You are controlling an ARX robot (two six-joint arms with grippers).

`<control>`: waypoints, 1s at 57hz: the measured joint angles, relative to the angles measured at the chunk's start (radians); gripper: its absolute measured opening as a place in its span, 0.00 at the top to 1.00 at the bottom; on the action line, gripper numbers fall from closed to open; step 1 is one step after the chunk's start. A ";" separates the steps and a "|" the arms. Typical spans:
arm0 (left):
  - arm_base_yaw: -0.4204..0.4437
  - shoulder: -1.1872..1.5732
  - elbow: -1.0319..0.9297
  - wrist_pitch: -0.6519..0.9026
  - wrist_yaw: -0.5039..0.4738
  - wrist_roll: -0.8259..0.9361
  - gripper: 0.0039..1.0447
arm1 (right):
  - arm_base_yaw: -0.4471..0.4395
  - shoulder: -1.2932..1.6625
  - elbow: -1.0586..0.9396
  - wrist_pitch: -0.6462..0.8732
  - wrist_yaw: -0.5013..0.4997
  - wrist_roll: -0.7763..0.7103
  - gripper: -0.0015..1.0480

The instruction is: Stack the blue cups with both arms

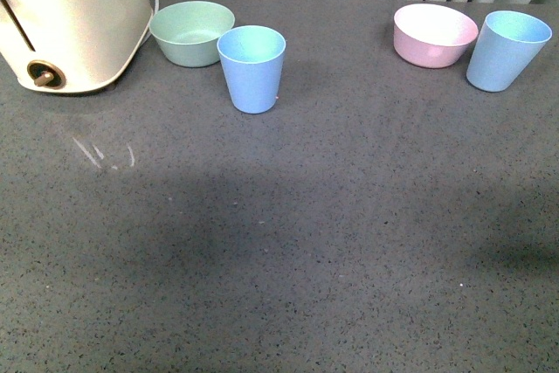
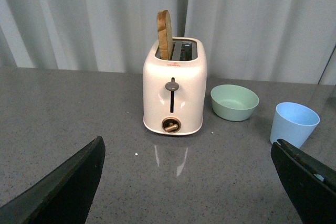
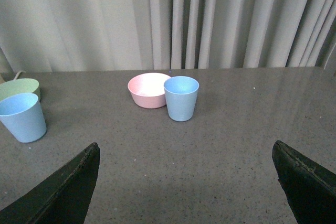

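Observation:
Two light blue cups stand upright on the grey table. One blue cup (image 1: 251, 68) is at the back left, just in front of the mint-green bowl (image 1: 191, 32); it also shows in the left wrist view (image 2: 294, 124) and the right wrist view (image 3: 22, 117). The other blue cup (image 1: 507, 50) is at the back right beside the pink bowl (image 1: 434, 34); it also shows in the right wrist view (image 3: 181, 98). Neither arm shows in the front view. My left gripper (image 2: 189, 177) is open and empty, well short of the cups. My right gripper (image 3: 186, 182) is open and empty too.
A cream toaster (image 1: 65, 19) stands at the back left; the left wrist view shows a slice of bread (image 2: 165, 34) sticking out of it. Grey curtains (image 3: 210, 19) hang behind the table's far edge.

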 joint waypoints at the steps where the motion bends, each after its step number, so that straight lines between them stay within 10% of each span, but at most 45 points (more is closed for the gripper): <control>1: 0.000 0.000 0.000 0.000 0.000 0.000 0.08 | 0.000 0.000 0.000 0.000 0.000 0.000 0.09; 32: 0.000 0.000 0.000 0.000 0.000 0.000 0.08 | 0.000 0.000 0.000 0.000 0.000 0.000 0.09; 40: 0.055 0.377 0.204 -0.343 0.254 -0.127 0.08 | 0.000 -0.001 0.000 0.000 -0.001 0.000 0.09; 57: -0.040 1.089 0.471 0.033 0.256 -0.195 0.08 | 0.000 -0.001 0.000 0.000 0.000 0.000 0.09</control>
